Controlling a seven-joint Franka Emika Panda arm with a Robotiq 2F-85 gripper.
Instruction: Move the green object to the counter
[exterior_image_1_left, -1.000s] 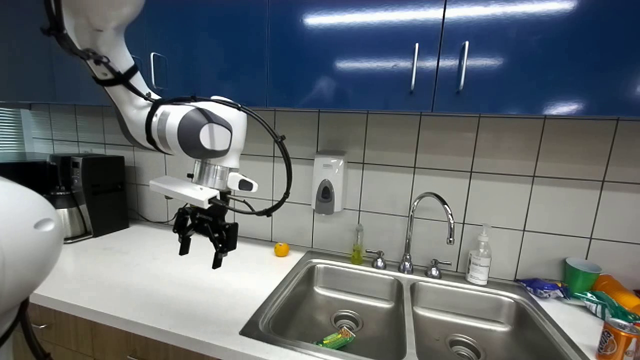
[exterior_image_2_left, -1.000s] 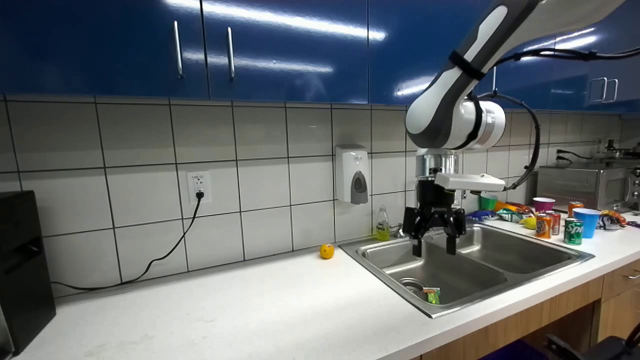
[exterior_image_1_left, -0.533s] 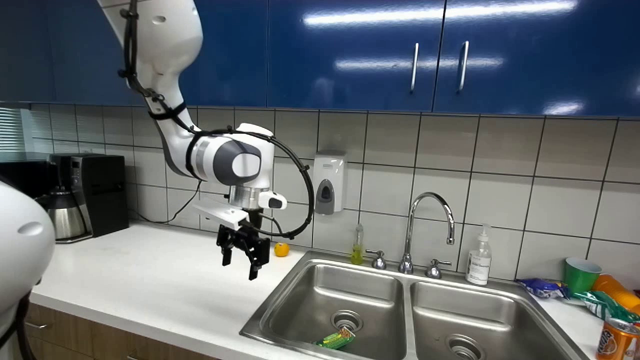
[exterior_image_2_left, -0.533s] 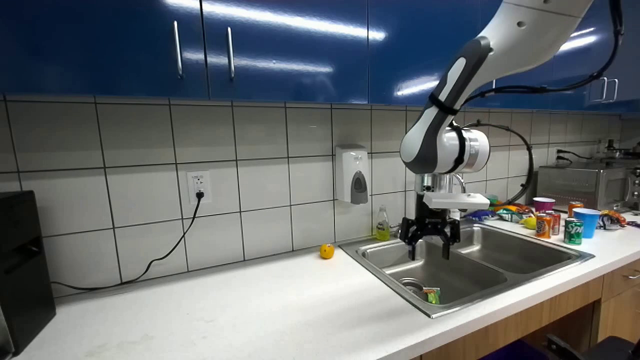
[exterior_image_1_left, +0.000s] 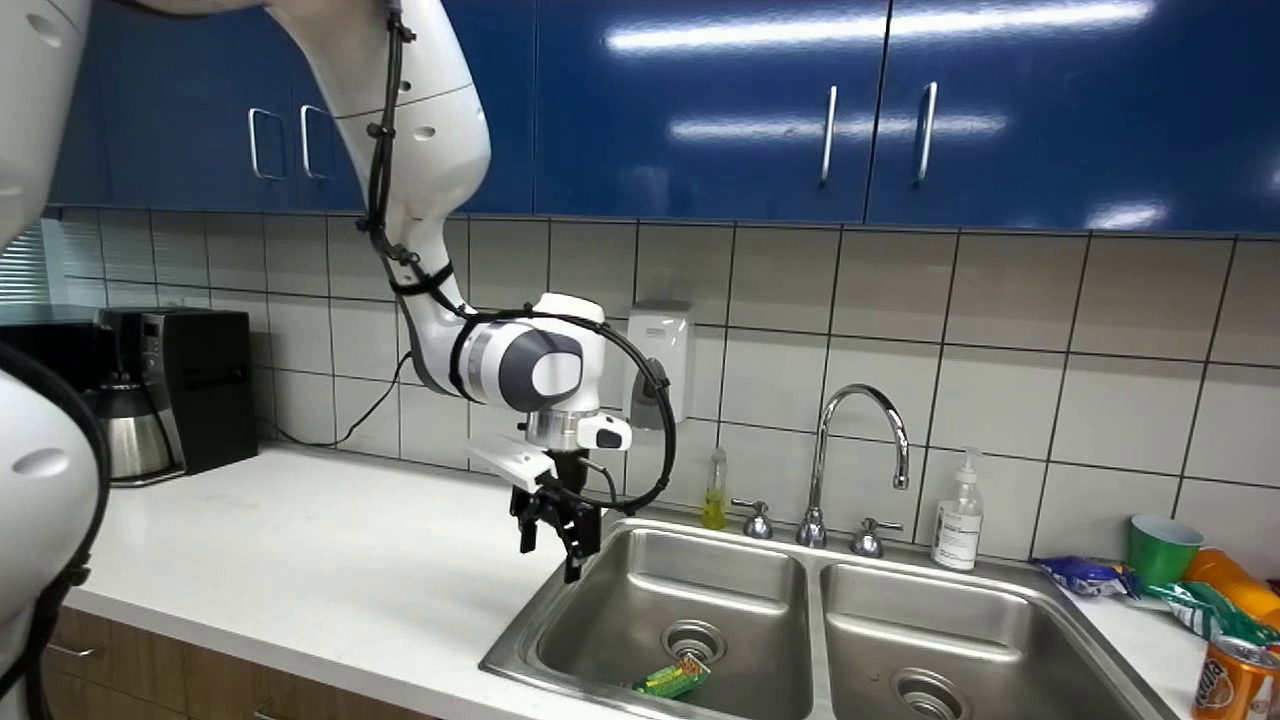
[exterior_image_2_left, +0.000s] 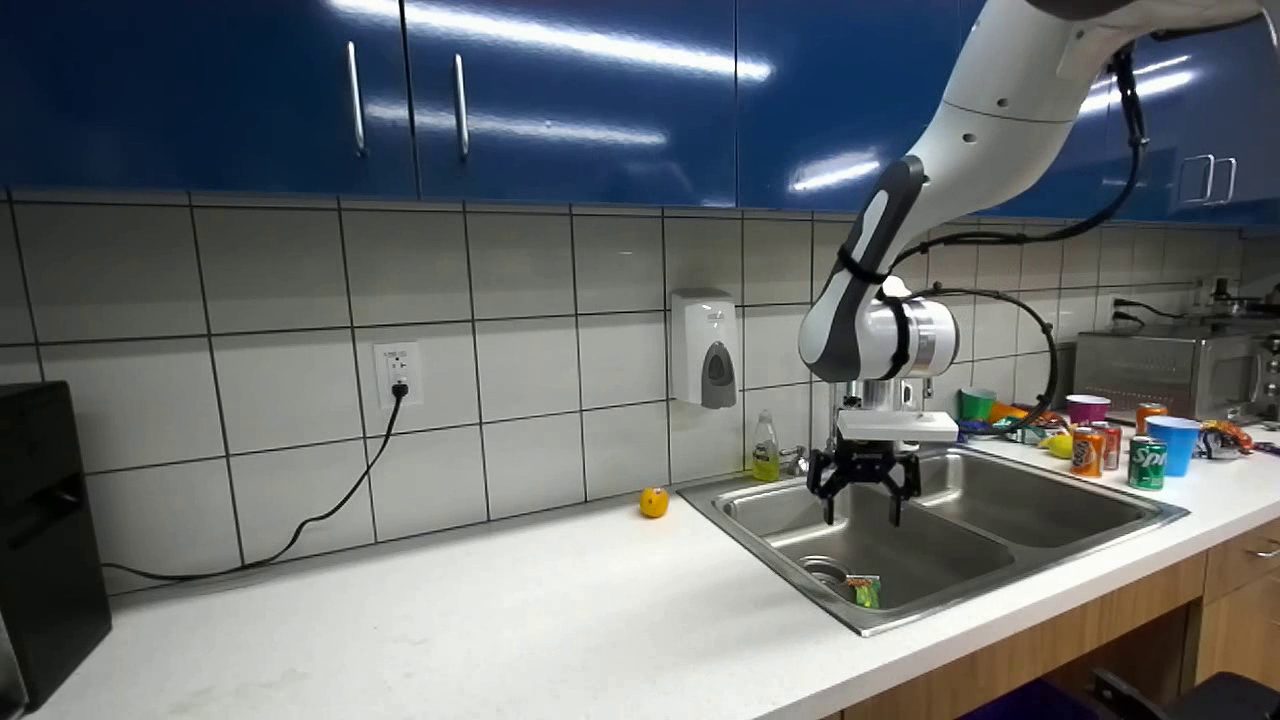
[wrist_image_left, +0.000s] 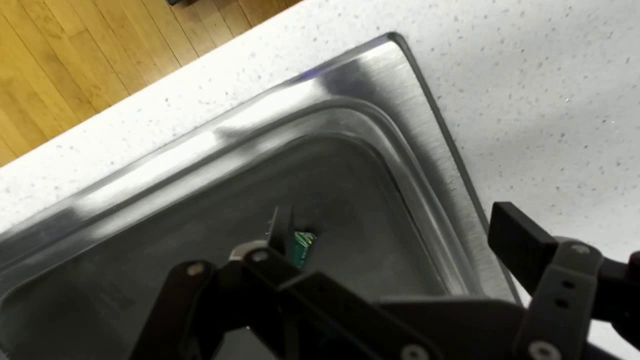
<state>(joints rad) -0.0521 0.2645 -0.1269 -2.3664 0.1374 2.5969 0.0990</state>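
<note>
Down in the sink (exterior_image_1_left: 815, 640) lies the green packet (exterior_image_1_left: 672, 680), just beside the drain (exterior_image_1_left: 694, 632), in the basin (exterior_image_1_left: 760, 660) nearer the orange fruit (exterior_image_2_left: 654, 502). Higher up, well apart from the packet, hangs the tool (exterior_image_2_left: 862, 517), pointing downward, its two fingers (wrist_image_left: 522, 245) spread wide, with nothing held between them. In the wrist view one finger partly covers the packet, while the other shows against the rim (wrist_image_left: 390, 70) and the white counter (exterior_image_1_left: 330, 560). Behind the basins the faucet (exterior_image_1_left: 820, 465) curves up between a bottle of yellow-green liquid (exterior_image_1_left: 714, 507) and a pump bottle (exterior_image_1_left: 958, 530). A dispenser (exterior_image_2_left: 705, 348) hangs on the tiled wall (exterior_image_2_left: 530, 360).
</note>
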